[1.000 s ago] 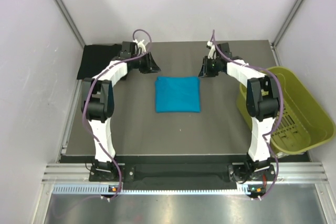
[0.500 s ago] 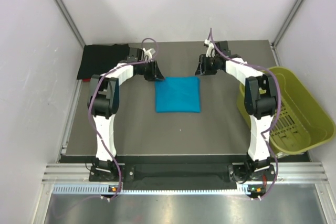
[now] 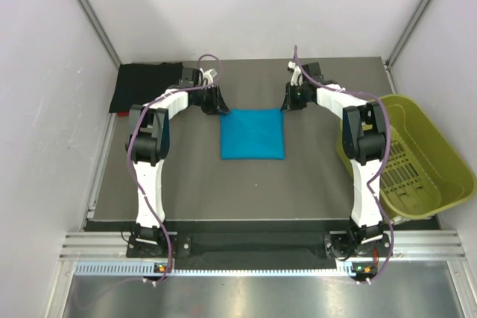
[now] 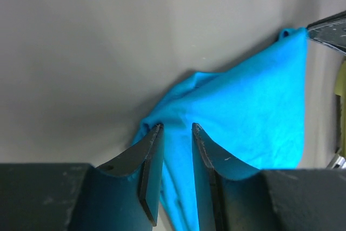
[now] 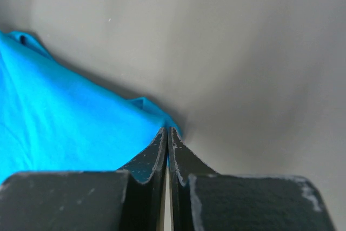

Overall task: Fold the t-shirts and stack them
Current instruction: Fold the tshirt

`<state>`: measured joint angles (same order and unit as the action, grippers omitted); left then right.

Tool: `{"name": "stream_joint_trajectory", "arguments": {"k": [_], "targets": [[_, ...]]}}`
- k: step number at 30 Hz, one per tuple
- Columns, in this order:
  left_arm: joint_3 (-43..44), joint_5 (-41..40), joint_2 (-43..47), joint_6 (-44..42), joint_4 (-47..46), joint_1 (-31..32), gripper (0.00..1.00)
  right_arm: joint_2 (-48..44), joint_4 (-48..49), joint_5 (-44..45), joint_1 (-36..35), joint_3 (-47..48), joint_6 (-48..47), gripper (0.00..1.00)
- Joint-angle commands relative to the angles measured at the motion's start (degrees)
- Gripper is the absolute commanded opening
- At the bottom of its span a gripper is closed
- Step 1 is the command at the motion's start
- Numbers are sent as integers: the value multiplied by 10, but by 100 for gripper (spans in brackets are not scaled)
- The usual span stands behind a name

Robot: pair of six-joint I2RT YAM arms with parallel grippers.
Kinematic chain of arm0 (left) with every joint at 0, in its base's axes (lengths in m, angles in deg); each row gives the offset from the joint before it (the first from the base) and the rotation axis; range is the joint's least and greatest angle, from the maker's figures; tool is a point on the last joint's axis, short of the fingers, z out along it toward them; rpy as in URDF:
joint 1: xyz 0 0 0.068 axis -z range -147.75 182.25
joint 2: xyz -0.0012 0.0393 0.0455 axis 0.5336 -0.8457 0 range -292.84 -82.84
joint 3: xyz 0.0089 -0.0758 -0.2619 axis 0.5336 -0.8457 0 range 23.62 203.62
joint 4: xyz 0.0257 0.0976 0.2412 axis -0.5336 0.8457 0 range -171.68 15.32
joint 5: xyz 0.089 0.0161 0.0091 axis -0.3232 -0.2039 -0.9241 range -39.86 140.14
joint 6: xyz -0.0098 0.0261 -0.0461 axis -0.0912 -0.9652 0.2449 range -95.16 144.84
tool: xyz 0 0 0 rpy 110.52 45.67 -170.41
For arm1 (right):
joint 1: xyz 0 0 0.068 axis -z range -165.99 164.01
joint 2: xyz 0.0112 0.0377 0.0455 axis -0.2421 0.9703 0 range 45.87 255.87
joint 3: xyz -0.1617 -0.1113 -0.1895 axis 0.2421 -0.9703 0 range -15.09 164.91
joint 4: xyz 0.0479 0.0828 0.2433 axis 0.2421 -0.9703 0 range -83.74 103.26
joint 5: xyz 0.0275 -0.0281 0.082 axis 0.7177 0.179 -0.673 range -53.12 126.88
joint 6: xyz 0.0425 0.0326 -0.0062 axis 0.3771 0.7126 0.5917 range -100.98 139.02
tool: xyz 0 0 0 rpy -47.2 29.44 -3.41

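Surface: a dark grey table (image 3: 186, 176), matte and flat, with a ribbed metal rail (image 3: 246, 242) along its near edge.
Room: plain white walls (image 3: 253, 5) on three sides, with slanting aluminium posts (image 3: 86, 9) in the far corners.
Right side: a yellow-green plastic bin (image 3: 440, 154) stands off the table's right edge, tilted.
Teal t-shirt (image 3: 252, 133): folded into a neat rectangle, lying flat in the middle of the table between the two arms.
Black t-shirt (image 3: 141, 83): folded, in the far left corner of the table, well apart from the teal one.
Left gripper (image 3: 222, 109): low at the far left corner of the teal t-shirt (image 4: 254, 112).
Left fingers (image 4: 151, 155): narrowly parted, with the cloth's corner showing in the slot between them. I cannot tell whether they press on it.
Right gripper (image 3: 285, 105): low at the far right corner of the teal t-shirt (image 5: 65, 123).
Right fingers (image 5: 151, 158): pressed together, leaving only a hairline between them, with their tips at the cloth's corner. Whether any cloth is caught between them cannot be told.
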<state>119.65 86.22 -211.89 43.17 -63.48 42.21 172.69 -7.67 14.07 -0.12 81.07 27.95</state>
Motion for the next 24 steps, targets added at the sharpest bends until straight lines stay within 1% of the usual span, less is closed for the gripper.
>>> {"name": "stream_joint_trajectory", "arguments": {"k": [1,7,12,15,16,20,21,24], "targets": [[25,-14,-9,-4,-11,-9,33,-2,42,23,0,15,-4,0],[43,-22,-30,4,-1,-13,33,-3,52,43,4,5,8,0],[48,-20,-30,2,8,-16,33,-6,52,30,9,3,16,0],[50,-24,-15,2,17,-21,35,-18,57,12,14,1,27,13],[50,-24,-3,3,19,-23,36,-24,59,11,14,1,27,23],[48,-24,28,4,46,-34,39,-28,60,-6,14,2,28,32],[47,-28,35,0,68,-35,39,-27,64,-26,15,-1,30,33],[23,-22,61,-7,87,-35,41,-35,83,-43,15,-19,37,38]]}}
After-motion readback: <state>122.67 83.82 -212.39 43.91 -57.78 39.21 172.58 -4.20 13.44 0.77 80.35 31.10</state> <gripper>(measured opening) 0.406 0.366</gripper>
